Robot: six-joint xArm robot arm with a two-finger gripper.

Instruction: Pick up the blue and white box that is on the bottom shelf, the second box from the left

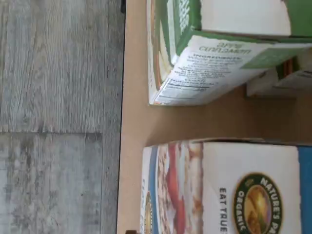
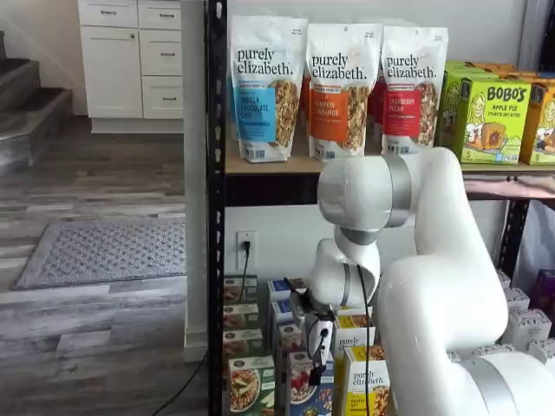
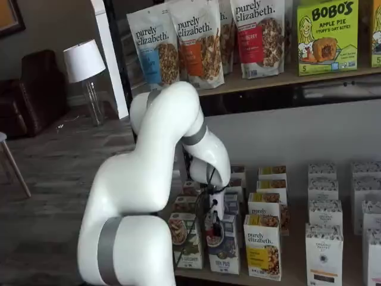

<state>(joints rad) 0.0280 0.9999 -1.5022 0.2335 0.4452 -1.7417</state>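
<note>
Down at the front row of the bottom shelf (image 3: 297, 277).
Blue and white box (image 3: 224, 250) stands upright between the green box (image 3: 186, 241) and the yellow box (image 3: 262, 247); gripper (image 3: 213, 221) is lowered around it, jaws spread, holding nothing.

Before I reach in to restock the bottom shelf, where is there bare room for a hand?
In the wrist view, a tan gap lies between the green box and the blue and white box, plus a bare strip along the bottom shelf's front edge. In a shelf view, the box rows stand packed, with the gripper down among them.
</note>
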